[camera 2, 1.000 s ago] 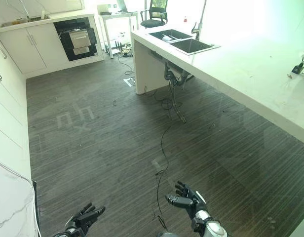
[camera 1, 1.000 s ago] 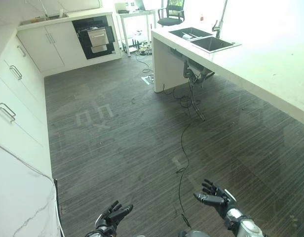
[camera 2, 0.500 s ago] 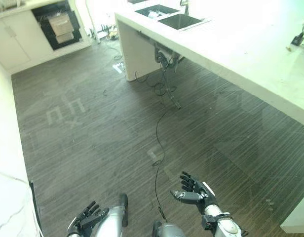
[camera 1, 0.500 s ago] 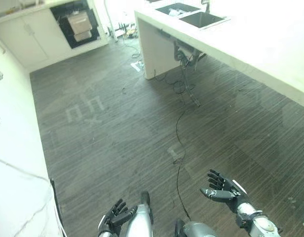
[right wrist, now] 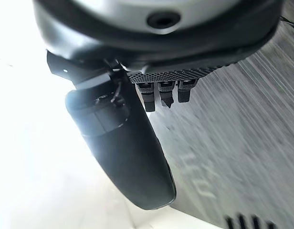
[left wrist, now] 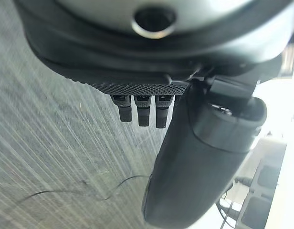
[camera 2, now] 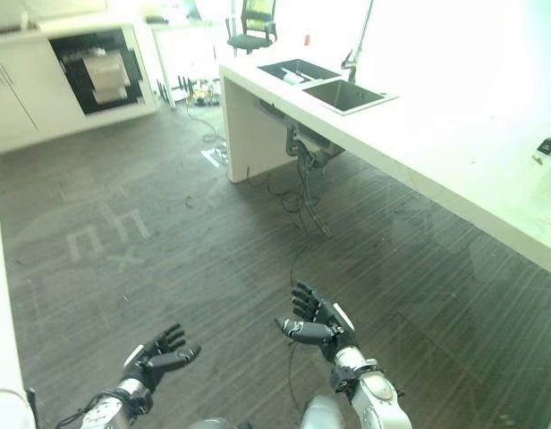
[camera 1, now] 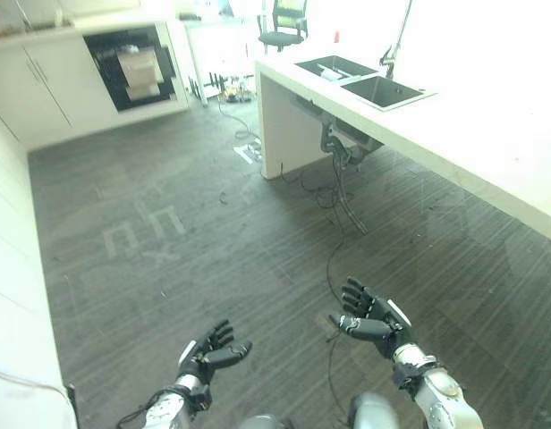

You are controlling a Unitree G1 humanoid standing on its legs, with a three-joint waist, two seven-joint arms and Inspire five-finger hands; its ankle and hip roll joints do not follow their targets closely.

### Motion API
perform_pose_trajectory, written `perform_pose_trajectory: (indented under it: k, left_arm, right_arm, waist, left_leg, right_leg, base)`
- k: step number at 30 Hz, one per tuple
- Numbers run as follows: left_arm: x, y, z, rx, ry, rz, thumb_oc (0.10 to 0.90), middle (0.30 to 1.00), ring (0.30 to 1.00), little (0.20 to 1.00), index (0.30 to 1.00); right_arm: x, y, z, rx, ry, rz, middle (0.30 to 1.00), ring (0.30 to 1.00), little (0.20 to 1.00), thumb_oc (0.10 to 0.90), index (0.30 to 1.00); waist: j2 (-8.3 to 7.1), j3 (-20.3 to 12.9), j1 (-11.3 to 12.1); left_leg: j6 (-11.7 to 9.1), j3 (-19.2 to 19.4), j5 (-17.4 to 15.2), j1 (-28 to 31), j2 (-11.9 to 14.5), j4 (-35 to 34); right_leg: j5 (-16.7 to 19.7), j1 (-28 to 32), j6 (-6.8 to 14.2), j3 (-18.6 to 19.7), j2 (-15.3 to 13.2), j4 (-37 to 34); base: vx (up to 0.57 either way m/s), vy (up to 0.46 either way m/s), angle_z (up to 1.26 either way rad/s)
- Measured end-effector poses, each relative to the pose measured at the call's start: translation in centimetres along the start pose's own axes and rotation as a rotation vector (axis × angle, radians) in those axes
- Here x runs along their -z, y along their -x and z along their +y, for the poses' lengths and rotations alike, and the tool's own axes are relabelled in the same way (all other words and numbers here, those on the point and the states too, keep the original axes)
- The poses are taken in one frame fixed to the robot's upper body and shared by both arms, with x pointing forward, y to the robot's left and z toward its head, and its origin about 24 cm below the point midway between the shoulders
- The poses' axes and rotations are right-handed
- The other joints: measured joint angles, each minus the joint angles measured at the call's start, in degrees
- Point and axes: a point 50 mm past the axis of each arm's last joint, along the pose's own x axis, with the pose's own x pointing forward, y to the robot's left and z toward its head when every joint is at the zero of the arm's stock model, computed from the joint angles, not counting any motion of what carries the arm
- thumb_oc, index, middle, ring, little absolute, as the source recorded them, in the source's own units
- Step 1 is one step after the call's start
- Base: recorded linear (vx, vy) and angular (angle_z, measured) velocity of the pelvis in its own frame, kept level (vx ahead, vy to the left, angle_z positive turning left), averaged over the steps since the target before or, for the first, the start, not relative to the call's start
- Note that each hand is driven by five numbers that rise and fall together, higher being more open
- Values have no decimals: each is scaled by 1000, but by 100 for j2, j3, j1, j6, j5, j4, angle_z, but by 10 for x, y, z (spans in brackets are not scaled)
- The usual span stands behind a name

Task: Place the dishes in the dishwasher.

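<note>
The dishwasher (camera 1: pixel 137 70) stands open as a dark recess in the white cabinets (camera 1: pixel 56 85) along the far wall, at about eleven o'clock from the robot and well apart from both hands. A pale cloth hangs on its front. The dishes cannot be made out clearly; a small pale item lies in the sink (camera 1: pixel 360 80), too small to identify.

The sink, a double basin with a tall tap (camera 1: pixel 396 40), is set into a long white counter (camera 1: pixel 472 134) running from about one o'clock down to three o'clock. An office chair (camera 1: pixel 284 22) stands beyond the counter's far end, near twelve o'clock.

Dark, wood-grained floor (camera 1: pixel 195 241) spreads between the cabinets and the counter.

The left hand (camera 1: pixel 213 353) hovers well above the floor at about seven o'clock, fingers spread and relaxed, holding nothing. The right hand (camera 1: pixel 372 320) hovers at about five o'clock, palm turned inward, fingers loosely extended and apart, also empty. Both hands are far from the dishwasher and the sink.
</note>
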Motion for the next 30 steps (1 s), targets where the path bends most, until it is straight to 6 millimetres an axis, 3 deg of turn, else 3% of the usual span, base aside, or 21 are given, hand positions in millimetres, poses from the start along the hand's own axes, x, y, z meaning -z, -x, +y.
perform_pose_trajectory:
  k: [2,4,5,6,7,8,9,10,11,12,14,17,18,19,20,22,23,25,26,27,30]
  left_arm:
    - [-4,0,1,9,-16,-8,800,900,900,900,900]
    - [-2,-1,0,11,-15,16,800,900,900,900,900]
    - [5,-1,-4,17,15,31,800,900,900,900,900]
    - [17,4,-4,16,32,70,800,900,900,900,900]
    - [15,8,3,17,12,69,800,900,900,900,900]
    - [3,6,8,49,-40,46,800,900,900,900,900]
    - [-5,7,5,47,-24,-9,800,900,900,900,900]
    - [6,8,11,-15,24,41,800,900,900,900,900]
    - [18,9,4,0,40,88,800,900,900,900,900]
    - [13,4,-7,34,58,64,800,900,900,900,900]
    - [3,-3,-20,72,64,19,800,900,900,900,900]
    - [-19,-2,-25,108,42,-90,800,900,900,900,900]
    - [-24,-4,-25,104,39,-108,800,900,900,900,900]
    - [-17,-6,-30,99,81,-95,800,900,900,900,900]
    - [-14,-4,-25,72,91,-89,800,900,900,900,900]
    - [-9,-4,-31,91,85,-75,800,900,900,900,900]
    - [-5,-2,-27,82,85,-62,800,900,900,900,900]
    - [16,12,-16,39,88,6,800,900,900,900,900]
    - [24,18,-12,27,86,26,800,900,900,900,900]
    - [25,20,-11,36,80,13,800,900,900,900,900]
    - [29,22,-9,27,84,28,800,900,900,900,900]
  right_arm:
    - [8,10,-2,12,-23,18,900,900,900,800,900]
    - [17,26,-16,80,-67,34,900,900,900,800,900]
    - [22,42,-34,164,-113,38,900,900,900,800,900]
    - [21,48,-41,187,-97,47,900,900,900,800,900]
    - [20,45,-37,173,-107,29,900,900,900,800,900]
    - [24,49,-36,192,-140,11,900,900,900,800,900]
    - [21,44,-38,183,-128,21,900,900,900,800,900]
    - [17,32,-33,153,-118,26,900,900,900,800,900]
    - [10,28,-22,96,-92,5,900,900,900,800,900]
    - [-3,24,-12,32,-42,-32,900,900,900,800,900]
    - [-14,25,-14,19,4,-62,900,900,900,800,900]
    - [-17,26,-24,59,24,-55,900,900,900,800,900]
    - [-22,26,-27,57,48,-61,900,900,900,800,900]
    - [-32,27,-34,59,87,-78,900,900,900,800,900]
    - [-36,27,-34,60,86,-106,900,900,900,800,900]
    - [-36,30,-46,110,85,-97,900,900,900,800,900]
    - [-31,28,-48,117,85,-62,900,900,900,800,900]
    - [-22,28,-43,95,89,-21,900,900,900,800,900]
    - [-22,25,-38,69,96,-18,900,900,900,800,900]
    - [-34,23,-34,42,122,-65,900,900,900,800,900]
    - [-34,22,-31,17,131,-52,900,900,900,800,900]
  waist:
    - [-222,5,2]
    - [-405,109,-170]
    - [-386,174,-344]
    - [-294,331,-278]
    - [-782,489,-322]
    - [-858,430,-542]
    - [-799,378,-199]
    - [-704,395,-93]
    - [-467,370,-242]
    - [-263,327,-468]
    - [-260,212,-540]
    - [-398,5,-301]
    - [-451,-7,-279]
    - [-538,21,-267]
    - [-549,-15,-247]
    - [-518,81,-115]
    - [-675,287,15]
    - [-813,339,-22]
    - [-700,307,3]
    - [-122,321,-99]
    - [-289,431,129]
  left_leg:
    - [-48,-41,4,134,-288,-166]
    - [-4,-202,-158,270,-777,-65]
    - [-301,-290,-346,438,-1006,-143]
    - [-1423,-113,-523,624,-1080,239]
    - [-1450,-80,-170,58,-1399,1634]
    - [-187,-232,-896,-564,-1082,2788]
    - [244,-232,-1751,-509,-709,2457]
    - [213,-193,-1784,-94,-711,2174]
    - [103,-382,-1446,750,-654,1010]
    - [-363,-416,-1046,1159,-556,534]
    - [-824,-192,-817,1467,-685,466]
    - [-1054,-103,-763,1489,-287,561]
    - [-1402,-349,-98,1320,-162,819]
    - [-1747,-250,807,744,-433,2038]
    - [-1780,-169,1890,-8,-392,3405]
    - [-1360,35,1213,-2002,75,5667]
    - [-904,218,932,-2618,357,5085]
    - [-759,177,856,-2365,446,2215]
    - [-845,140,908,-1986,516,431]
    - [-995,-612,832,-2237,794,-876]
    - [-976,-1011,834,-2305,635,-285]
  right_leg:
    - [81,353,7,-409,455,-2617]
    - [334,123,-141,-364,363,-2838]
    - [669,-329,-225,-120,326,-2704]
    - [804,-446,-640,-196,593,-2651]
    - [817,-402,-704,61,249,-2586]
    - [784,-224,-664,303,-114,-2656]
    - [859,-426,-227,290,-55,-1970]
    - [664,-461,-316,293,-52,-1551]
    - [421,-156,-607,-25,205,-1172]
    - [310,253,-1171,-342,756,-1387]
    - [465,872,-1593,-346,893,-2165]
    - [95,1324,-1563,-15,815,-2194]
    - [-81,1497,-1468,83,741,-2100]
    - [-649,1215,-1504,138,620,-1193]
    - [-714,1405,-1471,174,839,-1820]
    - [-404,1653,-1773,407,949,-2117]
    - [-405,1925,-1582,472,908,-2212]
    - [-587,2461,-1243,602,947,-2360]
    - [-637,2701,-1151,697,1118,-2440]
    - [-766,2710,-1082,804,1664,-2499]
    - [-976,3017,-909,1217,1499,-2464]
  base:
    - [346,-137,29]
    - [490,-196,44]
    - [623,-287,13]
    - [617,-297,-6]
    - [500,-249,55]
    - [401,-172,78]
    - [507,-223,33]
    - [659,-301,-49]
    - [726,-354,-20]
    - [597,-308,35]
    - [354,-204,33]
    - [302,-206,-2]
    - [246,-204,-57]
    - [207,-166,-46]
    - [211,-139,-38]
    - [266,-67,-37]
    - [327,56,-52]
    - [375,217,-53]
    - [499,326,-82]
    - [572,373,-73]
    - [407,276,-89]
